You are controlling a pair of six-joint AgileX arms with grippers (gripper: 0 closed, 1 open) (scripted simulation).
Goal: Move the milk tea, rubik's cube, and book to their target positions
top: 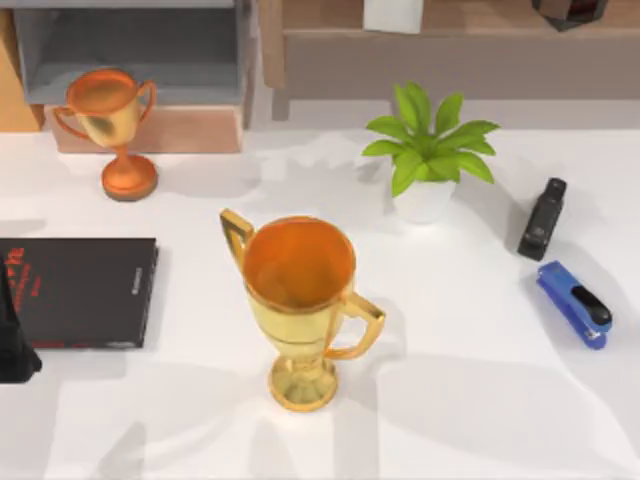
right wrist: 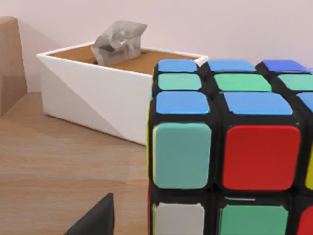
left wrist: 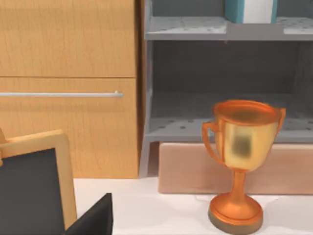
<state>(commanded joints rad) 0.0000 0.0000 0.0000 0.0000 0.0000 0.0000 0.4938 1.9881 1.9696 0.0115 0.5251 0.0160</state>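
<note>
One step seems in hand: the rubik's cube stands on a wooden shelf near a white tissue box, with the right gripper close in front of it. I cannot tell whether its jaws are released or touching the cube, so the next move calls for settling that first. The left gripper waits at the table's left edge.

The rubik's cube sits upright on a wooden surface, black edges with blue, teal, red and green stickers showing. The teal-blue book stands on the grey upper shelf, white pages showing.
</note>
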